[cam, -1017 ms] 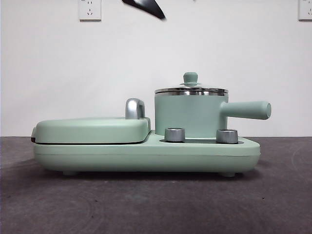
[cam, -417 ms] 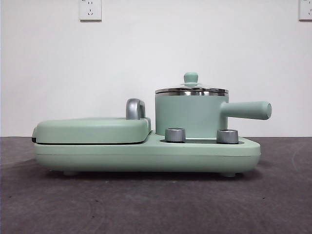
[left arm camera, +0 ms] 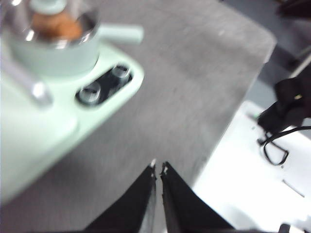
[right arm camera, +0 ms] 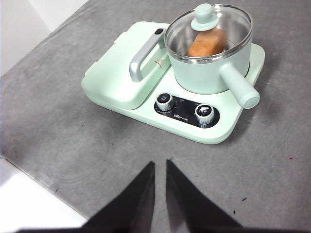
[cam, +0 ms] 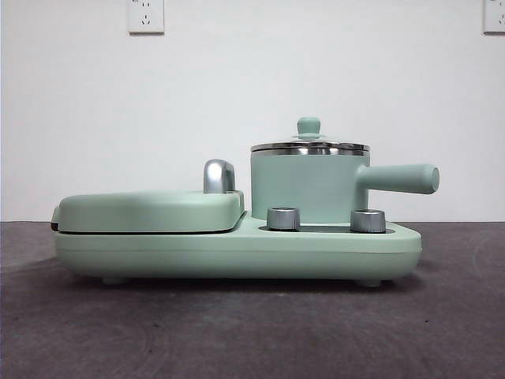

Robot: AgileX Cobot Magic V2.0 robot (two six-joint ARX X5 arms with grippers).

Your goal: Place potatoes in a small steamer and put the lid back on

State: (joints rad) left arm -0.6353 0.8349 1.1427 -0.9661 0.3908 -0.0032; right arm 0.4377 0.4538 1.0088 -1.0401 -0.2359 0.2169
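Observation:
The small steamer (cam: 309,186) stands on the right half of the mint-green cooker base, its side handle (cam: 402,178) pointing right. The lid (cam: 308,127) sits on its steel rim. In the right wrist view the orange-brown potato (right arm camera: 208,42) lies inside the steamer (right arm camera: 201,77), seen through the lid (right arm camera: 204,17). My right gripper (right arm camera: 160,163) is shut and empty, high above the table in front of the cooker. My left gripper (left arm camera: 159,165) is shut and empty, well away from the steamer (left arm camera: 53,51) near the table's edge. The left wrist view is blurred.
The flat griddle cover (cam: 150,210) with its chrome handle (cam: 218,175) takes the cooker's left half. Two steel knobs (cam: 283,218) sit on the base (cam: 237,253) in front of the steamer. Dark grey table (cam: 252,332) surrounds it. A white surface with black cables (left arm camera: 282,121) lies beyond the table's edge.
A black gripper tip that showed at the top of the front view one second ago has gone out of view. The steamer, lid and cooker have not moved.

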